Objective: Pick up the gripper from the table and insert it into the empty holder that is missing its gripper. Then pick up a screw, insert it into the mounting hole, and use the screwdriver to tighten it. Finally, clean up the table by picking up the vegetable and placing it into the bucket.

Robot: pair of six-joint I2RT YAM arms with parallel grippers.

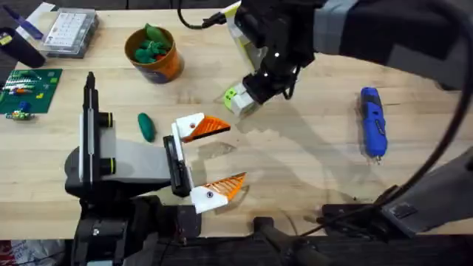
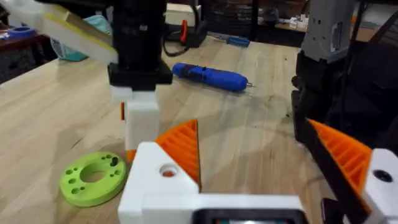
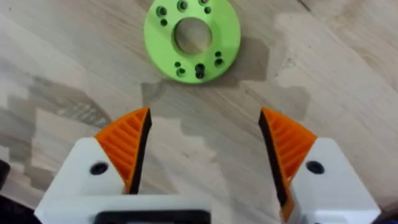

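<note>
A robotics lab or electronics workshop: a pale wood-plank worktop [image 1: 310, 162] carries a green circuit board [image 1: 28, 90] at the left edge of the overhead frame, a clear compartmented parts box [image 1: 70, 31] at upper left, and a blue electric screwdriver [image 1: 372, 122] at right; black cables [image 2: 186, 37] and clutter fill the benches behind
</note>
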